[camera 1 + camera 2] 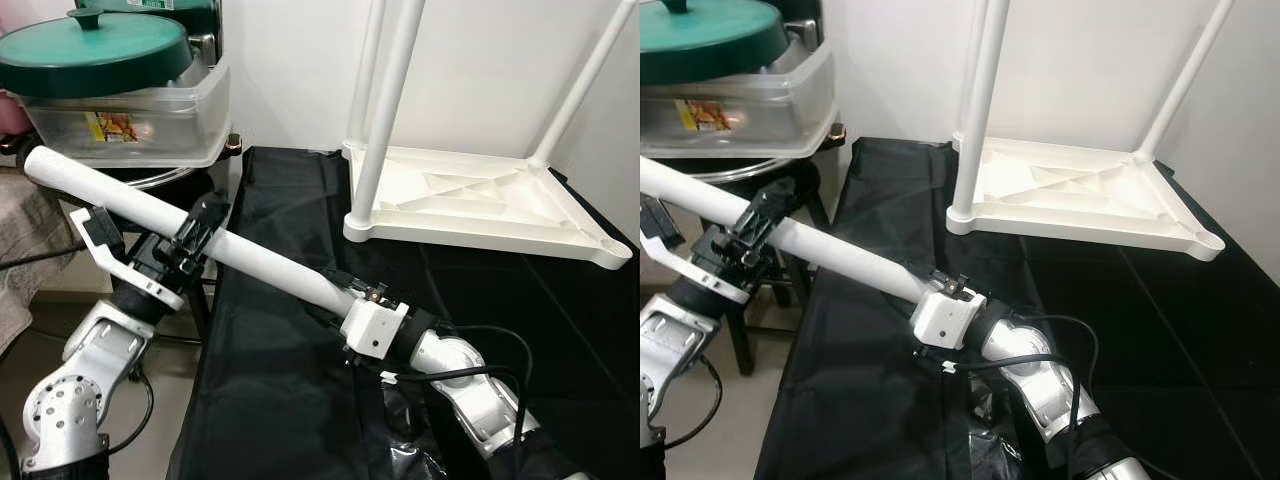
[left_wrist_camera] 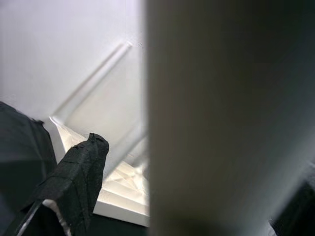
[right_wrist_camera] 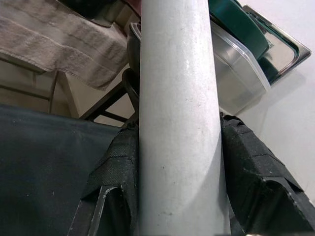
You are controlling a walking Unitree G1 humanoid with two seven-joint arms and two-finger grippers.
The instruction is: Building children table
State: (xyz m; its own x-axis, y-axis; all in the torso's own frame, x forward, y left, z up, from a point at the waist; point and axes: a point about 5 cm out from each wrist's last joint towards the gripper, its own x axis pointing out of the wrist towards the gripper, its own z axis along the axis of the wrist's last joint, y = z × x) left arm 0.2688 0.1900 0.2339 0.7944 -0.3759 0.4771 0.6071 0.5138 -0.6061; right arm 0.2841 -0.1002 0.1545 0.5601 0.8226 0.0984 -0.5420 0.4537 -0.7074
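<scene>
Table leg [image 1: 270,262], a loose white tube, lies slanted above the black cloth [image 1: 290,400], and I have both pincers at it: the right gripper [image 1: 350,295] clenched on its near end, the left gripper [image 1: 200,235] open farther up. Beyond, the upturned white tabletop [image 1: 480,205] rests on the cloth with three legs [image 1: 385,110] standing up.
</scene>
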